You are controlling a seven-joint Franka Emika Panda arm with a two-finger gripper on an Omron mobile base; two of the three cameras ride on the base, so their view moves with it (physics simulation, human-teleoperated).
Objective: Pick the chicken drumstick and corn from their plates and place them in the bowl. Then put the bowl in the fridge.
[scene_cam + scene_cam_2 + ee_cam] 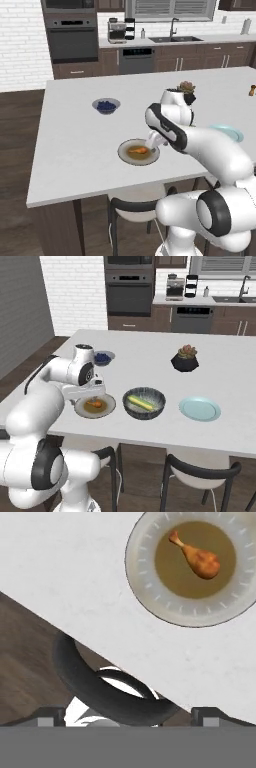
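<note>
The chicken drumstick [197, 558] lies on the brown centre of the tan-grey plate [142, 587], near the counter's front edge. In both base views the same drumstick [137, 149] [94, 403] rests on that plate [122, 151] [111, 404]. My gripper [130, 717] [150, 145] [95, 392] hovers above the plate's near side, open, with nothing between its fingers. The corn [140, 402] lies inside the dark speckled bowl [142, 415], just right of the plate. A light blue plate [200, 408] [235, 134] sits bare further right. The fridge is out of view.
A small bowl of blueberries [106, 105] [102, 358] and a black plant pot [186, 92] [185, 359] stand further back on the island. Black-backed chairs [100, 687] [200, 471] are tucked under the counter's front edge. Ovens and cabinets line the far wall.
</note>
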